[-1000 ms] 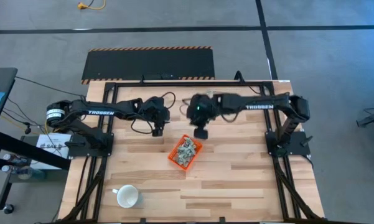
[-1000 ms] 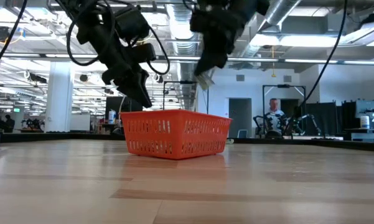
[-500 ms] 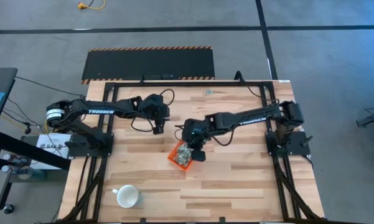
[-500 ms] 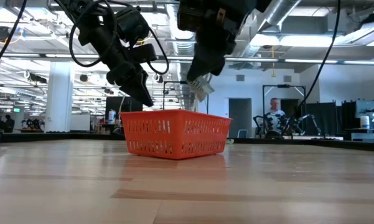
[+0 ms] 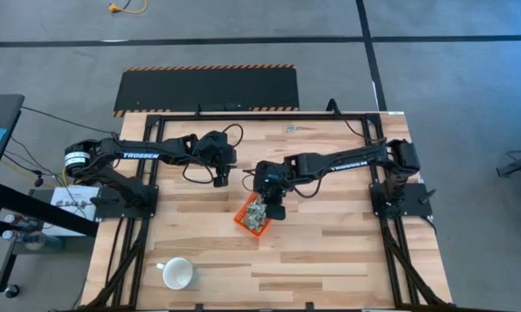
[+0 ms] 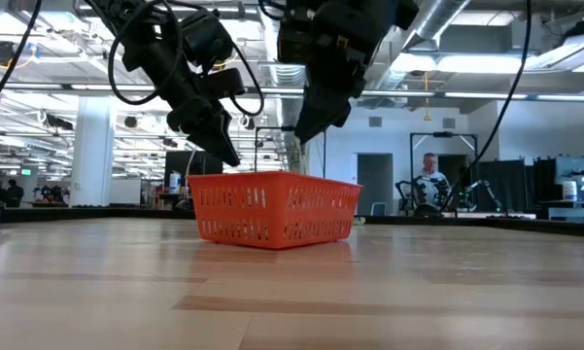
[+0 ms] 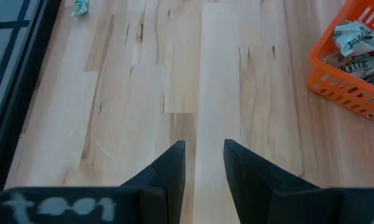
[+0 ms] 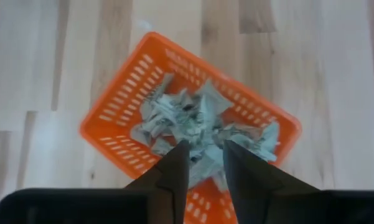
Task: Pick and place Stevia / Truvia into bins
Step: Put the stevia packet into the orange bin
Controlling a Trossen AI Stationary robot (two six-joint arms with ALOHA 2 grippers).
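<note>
Above the orange bin (image 5: 257,214), right tool (image 5: 275,211) hangs released, nothing between its fingers. Sachets (image 8: 199,129) lie heaped inside the bin. Left tool (image 5: 219,180) waits beside the bin over the counter (image 5: 329,251), released, empty.

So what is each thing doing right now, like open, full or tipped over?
Orange bin: upright on the table, holding a heap of packets.
Packets: piled loose inside the bin.
Stray packet: lying alone on the table, outside the bin.
Right gripper: right above the bin, fingers apart, nothing between them.
Left gripper: above bare table beside the bin, fingers apart, empty.
Mug: standing upright.
</note>
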